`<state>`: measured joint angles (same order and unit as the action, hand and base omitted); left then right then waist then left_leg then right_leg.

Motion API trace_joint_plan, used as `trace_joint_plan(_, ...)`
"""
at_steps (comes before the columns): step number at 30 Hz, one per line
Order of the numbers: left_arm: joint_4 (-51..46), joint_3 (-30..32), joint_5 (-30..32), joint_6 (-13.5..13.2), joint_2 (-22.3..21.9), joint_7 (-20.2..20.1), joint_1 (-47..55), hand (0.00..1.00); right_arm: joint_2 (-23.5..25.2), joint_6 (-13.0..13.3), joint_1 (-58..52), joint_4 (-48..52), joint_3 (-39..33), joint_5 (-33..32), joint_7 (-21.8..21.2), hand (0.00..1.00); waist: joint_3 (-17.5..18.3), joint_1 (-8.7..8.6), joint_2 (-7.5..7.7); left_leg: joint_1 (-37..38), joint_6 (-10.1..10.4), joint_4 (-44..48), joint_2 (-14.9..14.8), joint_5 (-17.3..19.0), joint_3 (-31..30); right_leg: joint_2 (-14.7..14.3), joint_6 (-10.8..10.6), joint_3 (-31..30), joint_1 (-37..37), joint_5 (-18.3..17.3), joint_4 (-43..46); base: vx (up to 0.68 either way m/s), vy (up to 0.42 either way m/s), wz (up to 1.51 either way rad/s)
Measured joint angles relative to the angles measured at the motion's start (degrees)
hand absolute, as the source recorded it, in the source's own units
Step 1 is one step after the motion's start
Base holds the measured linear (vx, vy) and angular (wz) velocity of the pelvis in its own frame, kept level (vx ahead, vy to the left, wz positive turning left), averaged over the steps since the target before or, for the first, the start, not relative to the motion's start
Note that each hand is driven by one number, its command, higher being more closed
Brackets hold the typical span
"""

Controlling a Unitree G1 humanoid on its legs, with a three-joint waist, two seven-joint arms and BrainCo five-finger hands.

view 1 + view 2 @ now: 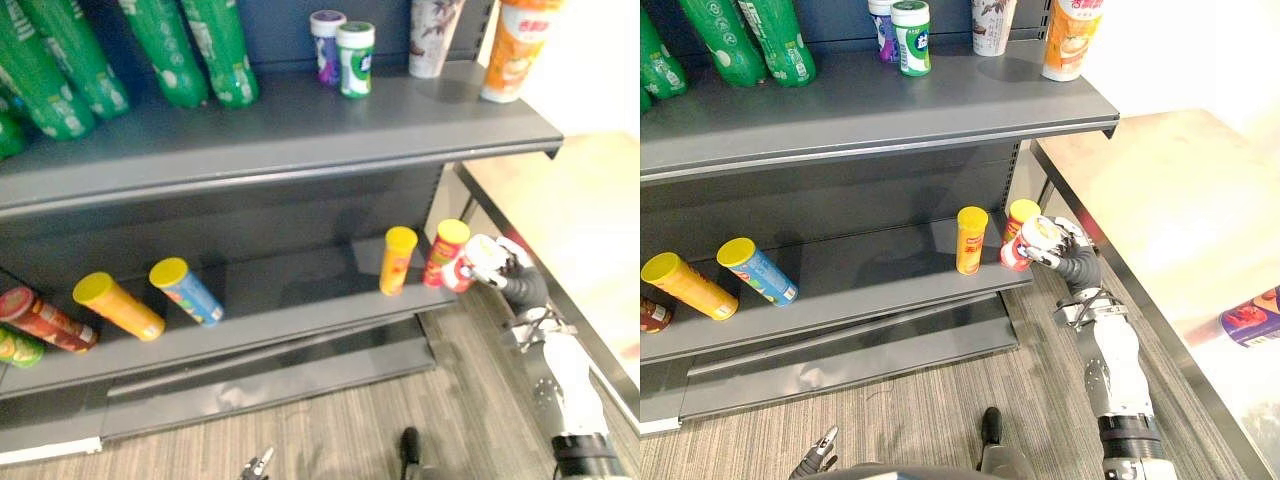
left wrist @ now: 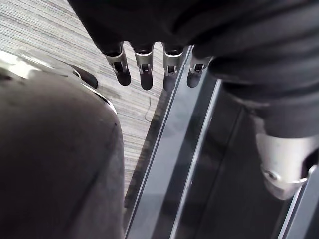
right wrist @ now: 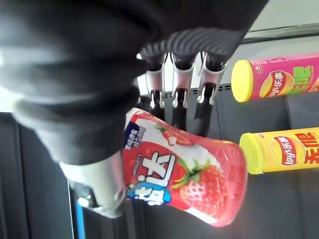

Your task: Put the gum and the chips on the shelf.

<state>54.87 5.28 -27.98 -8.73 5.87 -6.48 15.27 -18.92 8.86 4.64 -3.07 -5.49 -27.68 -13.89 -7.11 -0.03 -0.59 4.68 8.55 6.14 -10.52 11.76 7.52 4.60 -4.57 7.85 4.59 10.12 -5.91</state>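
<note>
My right hand (image 1: 1077, 264) is shut on a red strawberry gum bottle (image 3: 194, 179) with a white lid, thumb on one side and fingers (image 3: 179, 94) on the other. It holds the bottle (image 1: 473, 263) tilted at the right end of the lower shelf (image 1: 300, 300), just in front of two upright chips cans. One can is yellow (image 1: 397, 260) and the other is red with a yellow lid (image 1: 446, 248). My left hand (image 2: 144, 69) hangs open low by the shelf's base, holding nothing.
The upper shelf (image 1: 300, 140) carries a purple gum bottle (image 1: 326, 45), a green one (image 1: 355, 58), two cups and several green bottles. Yellow (image 1: 118, 305), blue (image 1: 186, 290) and red (image 1: 45, 318) cans stand at the lower shelf's left. A wooden table (image 1: 1160, 180) stands to the right.
</note>
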Motion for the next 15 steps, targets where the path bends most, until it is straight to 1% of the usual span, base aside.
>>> trace_joint_plan(2, 0.0, 0.0, 0.1, 0.0, 0.0, 0.1, 0.0, 0.00, 0.0, 0.0, 0.0, 0.0, 0.1, 0.0, 0.0, 1.00, 0.0, 0.07, 0.00, 0.0, 0.0, 0.0, 0.0, 0.0, 0.0, 0.0, 0.0, 0.1, 0.0, 0.0, 0.0, 0.00, 0.000, 0.00)
trace_joint_plan(5, 0.0, 0.1, 1.7, -0.2, 0.0, 1.7, 0.0, 0.00, 0.0, -0.2, 0.0, 0.0, 0.6, 0.1, -0.4, 1.00, 0.0, 0.16, -0.01, 0.2, 0.0, -0.1, -0.1, 0.0, 0.0, 0.0, 0.0, 0.2, -0.2, 0.0, -0.1, 0.00, 0.000, 0.00)
trace_joint_plan(8, 0.0, 0.1, 2.3, -0.5, 0.0, 2.5, 0.2, 0.00, 0.0, -1.0, 0.0, 0.0, 1.7, 0.2, -0.6, 1.00, 0.2, 0.21, -0.01, 0.8, -0.1, -0.6, -0.3, -0.1, -0.1, 0.1, 0.0, 0.6, -0.8, 0.0, -0.3, 0.00, 0.000, 0.03)
trace_joint_plan(10, 0.0, 0.4, 3.9, -1.2, 0.0, 3.8, 0.1, 0.00, 0.0, -1.2, 0.3, 0.0, 2.7, 0.4, -1.9, 1.00, 0.4, 0.41, 0.21, 1.2, -0.1, -1.7, -0.2, -0.8, -0.1, 0.3, -0.1, 1.1, -0.8, -0.1, -0.6, 0.00, -0.006, 0.06)
trace_joint_plan(12, 0.0, 0.8, 4.5, -1.3, 0.0, 4.3, 0.2, 0.00, -0.1, -1.3, 0.9, 0.0, 3.9, 1.0, -3.0, 1.00, 0.4, 0.53, 0.28, 1.5, 0.0, -2.2, -0.2, -1.2, -0.2, 0.3, -0.2, 1.3, -0.9, -0.3, -0.6, 0.01, -0.015, 0.04)
trace_joint_plan(14, 0.0, 0.9, 4.6, -1.3, 0.0, 4.6, 0.2, 0.00, -0.1, -1.9, 1.8, 0.0, 4.6, 2.2, -4.1, 1.00, 0.4, 0.71, 0.25, 1.5, 0.1, -2.2, -0.4, -1.3, -0.2, 0.3, -0.2, 1.6, -0.9, -0.4, -0.6, 0.01, -0.014, 0.04)
trace_joint_plan(15, 0.0, 0.9, 4.7, -1.3, 0.0, 4.9, 0.2, 0.00, -0.1, -2.6, 2.4, 0.0, 5.0, 2.5, -4.3, 1.00, 0.4, 1.03, 0.24, 1.5, 0.2, -2.3, -0.5, -1.4, -0.2, 0.2, -0.1, 1.8, -0.9, -0.4, -0.6, 0.00, -0.013, 0.04)
